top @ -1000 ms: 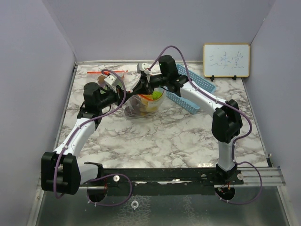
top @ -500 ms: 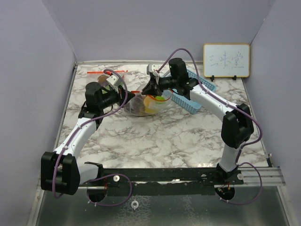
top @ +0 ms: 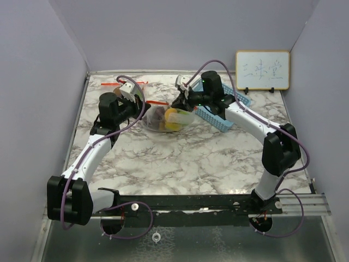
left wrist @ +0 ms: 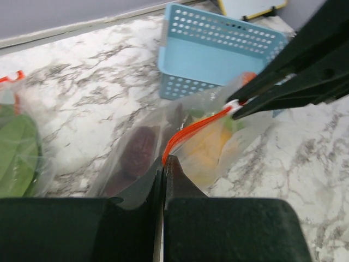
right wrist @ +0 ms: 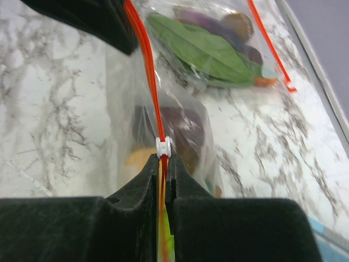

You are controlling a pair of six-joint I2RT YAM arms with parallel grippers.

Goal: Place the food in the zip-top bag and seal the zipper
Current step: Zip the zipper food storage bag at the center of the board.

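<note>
The clear zip-top bag (top: 166, 119) lies mid-table and holds a dark purple fruit (left wrist: 139, 150), a yellow-orange fruit (left wrist: 210, 144) and a lime-green one. Its red zipper (top: 160, 102) is stretched taut between my grippers. My left gripper (left wrist: 164, 159) is shut on the zipper's left end (top: 144, 105). My right gripper (right wrist: 163, 161) is shut on the zipper just behind the white slider (right wrist: 163, 147), short of the right end (top: 180, 101). A second clear bag (right wrist: 210, 49) at the back left holds the long green leafy vegetable, purple fruit and a brown piece.
The blue mesh basket (top: 221, 109) lies just right of the bag, under my right arm, and also shows in the left wrist view (left wrist: 218, 54). A small whiteboard (top: 262, 70) stands at the back right. Grey walls close in the table on three sides.
My right gripper has slid to the right along the zipper. The left gripper shifted slightly left. The bag has come down and is stretched flatter between them.
</note>
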